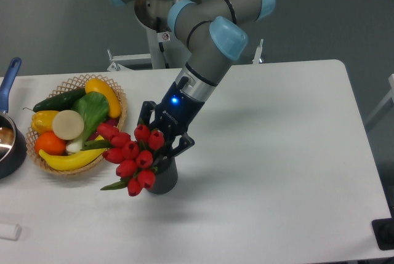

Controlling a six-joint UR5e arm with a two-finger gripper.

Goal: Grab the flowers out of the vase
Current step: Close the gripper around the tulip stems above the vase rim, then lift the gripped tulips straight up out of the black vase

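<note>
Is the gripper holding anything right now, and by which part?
It cannot be told: the gripper sits at the flowers' stems above the vase.

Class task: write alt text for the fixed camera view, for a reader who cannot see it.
A robot arm's gripper reaches into a bunch of red tulips standing in a dark grey vase on a white table; whether its jaws have closed cannot be told. To the left sit a wicker basket of fruit and vegetables and a dark pot.
</note>
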